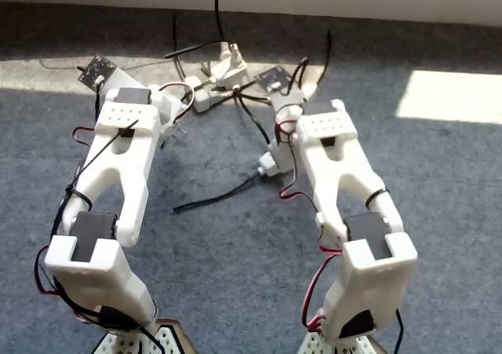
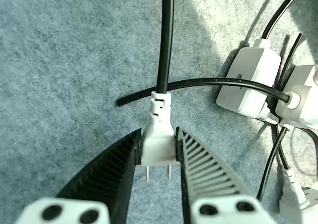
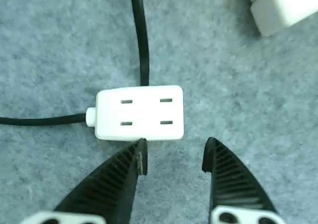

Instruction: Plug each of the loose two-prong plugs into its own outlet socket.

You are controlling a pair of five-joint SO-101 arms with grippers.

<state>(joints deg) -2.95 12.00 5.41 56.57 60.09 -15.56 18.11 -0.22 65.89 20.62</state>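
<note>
My left claw (image 2: 158, 132) is clamped on a white plug (image 2: 159, 152), its prongs pointing back toward my wrist. My right claw (image 3: 175, 144) hangs apart just beside the outlet block (image 3: 139, 112), which lies slots-up. Next, I judge, I steady the block and turn the prongs toward a slot pair.

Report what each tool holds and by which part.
The left tool grips the white two-prong plug by its body sides; the right tool holds nothing.

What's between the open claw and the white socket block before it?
Only a sliver of bare grey carpet, seen in the right wrist view; the right gripper sits just short of the socket block.
</note>
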